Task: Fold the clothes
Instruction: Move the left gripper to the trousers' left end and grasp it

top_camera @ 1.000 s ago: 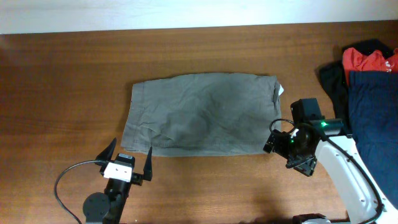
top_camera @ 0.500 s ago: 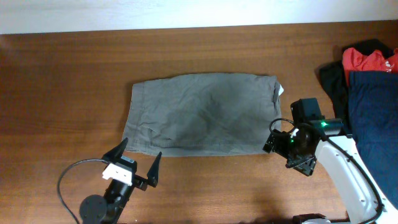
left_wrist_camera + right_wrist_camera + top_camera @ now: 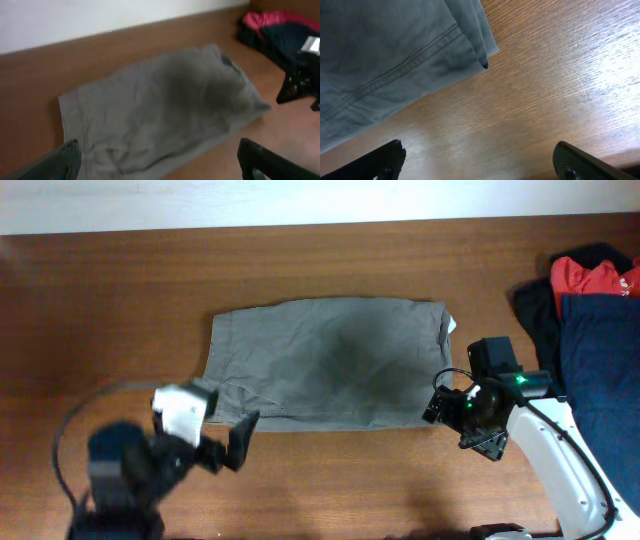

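From overhead, the grey-olive shorts (image 3: 325,365) lie spread flat at the centre of the wooden bench (image 3: 110,300), long side running from 9 to 3 o'clock, with a small white label showing at the corner toward 2 o'clock. The left end effector (image 3: 226,420) is blurred at about 7 o'clock of the shorts. Its two dark fingers are spread wide with nothing between them, and one tip is over the cloth's near edge; it is well above the cloth, not touching it. The right end effector (image 3: 438,402) sits just beside the shorts' corner at 4 o'clock, fully open and holding nothing. At the bench's 3 o'clock edge, well apart from the shorts, a navy blue garment (image 3: 600,370) lies heaped with a red garment (image 3: 590,275) at its 12 o'clock side. In the left wrist view, which is soft and blurred, the shorts fill the middle of the frame, and the two fingers (image 3: 60,162) stand far apart at 7 and 5 o'clock, empty. The right arm's dark parts show at 3 o'clock and the red and navy pile at 1 o'clock. In the right wrist view, a stitched hem corner of the shorts lies on the bench toward 11 o'clock. Bare wood grain fills the rest, and the fingertips (image 3: 375,162) are wide apart at the bottom corners, gripping nothing and clear of the cloth.
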`<state>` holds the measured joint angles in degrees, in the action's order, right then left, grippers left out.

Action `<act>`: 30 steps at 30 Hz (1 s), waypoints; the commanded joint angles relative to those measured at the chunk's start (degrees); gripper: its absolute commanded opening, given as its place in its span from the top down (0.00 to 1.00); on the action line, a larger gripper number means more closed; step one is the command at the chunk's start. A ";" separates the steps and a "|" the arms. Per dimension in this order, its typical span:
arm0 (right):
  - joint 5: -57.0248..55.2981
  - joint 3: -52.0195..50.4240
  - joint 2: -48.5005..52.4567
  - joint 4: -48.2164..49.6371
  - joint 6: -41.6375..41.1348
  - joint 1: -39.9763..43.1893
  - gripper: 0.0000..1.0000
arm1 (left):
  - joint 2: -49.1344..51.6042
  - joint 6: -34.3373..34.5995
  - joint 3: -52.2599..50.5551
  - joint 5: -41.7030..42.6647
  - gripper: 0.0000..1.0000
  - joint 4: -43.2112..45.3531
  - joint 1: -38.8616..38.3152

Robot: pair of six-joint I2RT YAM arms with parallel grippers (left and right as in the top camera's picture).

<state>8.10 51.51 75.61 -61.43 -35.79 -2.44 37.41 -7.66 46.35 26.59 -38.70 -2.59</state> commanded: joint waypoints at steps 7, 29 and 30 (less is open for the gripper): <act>0.31 -0.22 0.02 0.00 -0.28 0.22 0.01 | 25.70 -7.48 20.55 0.35 0.01 -11.32 0.26; 0.31 -0.22 0.02 0.00 -0.28 0.22 0.01 | 48.09 -3.13 23.41 -4.55 0.01 -11.28 4.37; 0.31 -0.22 0.02 -0.02 -0.28 0.22 0.01 | 48.63 -3.13 23.41 -4.55 0.00 -10.84 4.87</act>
<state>8.10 51.51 75.61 -61.43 -35.77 -2.44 84.16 -12.19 68.79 22.61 -50.26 0.60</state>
